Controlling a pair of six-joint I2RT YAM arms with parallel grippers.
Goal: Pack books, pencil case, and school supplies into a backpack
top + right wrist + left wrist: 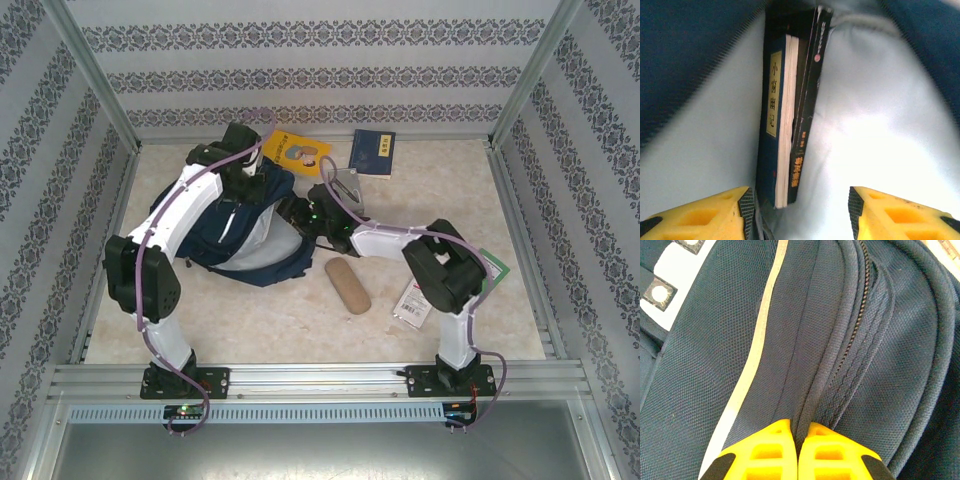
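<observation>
The navy backpack (215, 215) lies open at the table's left middle. My left gripper (799, 434) is shut on a fold of its fabric (810, 405) beside the zipper; from above it sits at the bag's far edge (246, 172). My right gripper (800, 200) is open inside the pale lining (880, 125), reaching in through the bag's mouth (298, 213). Between and beyond its fingers stand a navy book (771, 100) with a pale label and a black book (807, 115) with gold lettering. On the table lie a yellow book (297, 152), another navy book (373, 152) and the tan pencil case (347, 285).
A grey box (346, 184) shows partly behind my right arm. A white packet with red print (412, 303) lies by the right arm's elbow, with a green flat item (494, 268) beyond it. Metal frame posts and patterned walls ring the table.
</observation>
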